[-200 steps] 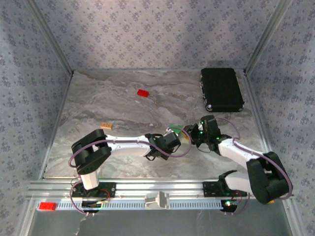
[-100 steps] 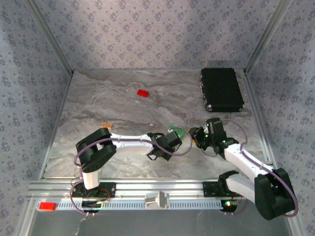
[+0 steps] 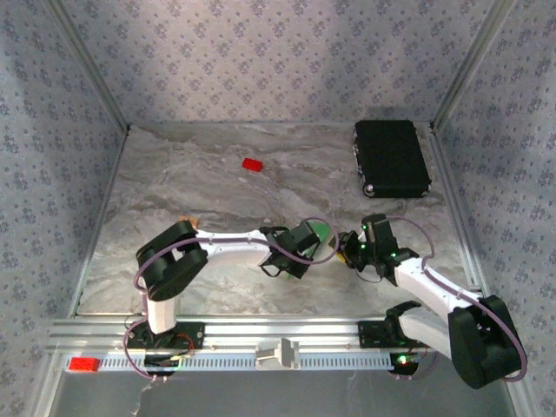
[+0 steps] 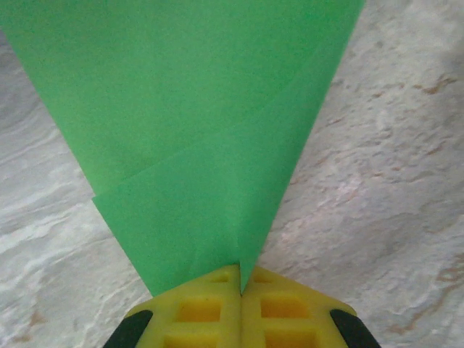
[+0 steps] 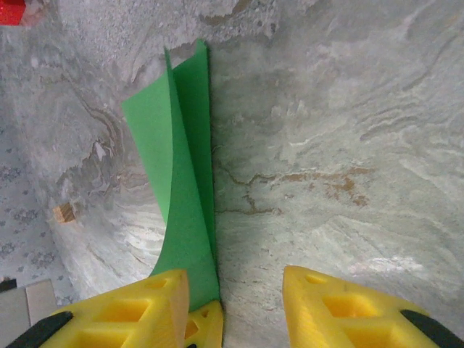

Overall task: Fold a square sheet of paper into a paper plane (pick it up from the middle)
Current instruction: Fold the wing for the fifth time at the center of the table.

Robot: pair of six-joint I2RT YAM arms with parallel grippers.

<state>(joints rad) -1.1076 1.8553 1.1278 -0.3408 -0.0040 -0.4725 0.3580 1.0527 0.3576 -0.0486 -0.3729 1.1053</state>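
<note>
The bright green square sheet of paper (image 4: 188, 138) is folded into layered flaps that taper to a point. My left gripper (image 4: 241, 284) is shut on that point, yellow fingers pressed together. In the top view the paper (image 3: 323, 232) stands at mid-table between both grippers, the left gripper (image 3: 321, 247) partly covering it. In the right wrist view the paper (image 5: 180, 181) stands upright on edge. My right gripper (image 5: 235, 293) is open beside it, with the paper's lower end and the left gripper's fingertip (image 5: 205, 324) close against its left finger (image 5: 138, 308).
A black rectangular case (image 3: 391, 157) lies at the back right. A small red block (image 3: 252, 163) sits at the back centre, and a small tan block (image 3: 185, 221) lies just behind the left arm's elbow. Patterned walls enclose the marbled table (image 3: 200, 182).
The left gripper has carried the paper slightly right and farther from the bases. The right arm has moved its elbow slightly outward and its gripper has dropped closer to the paper.
</note>
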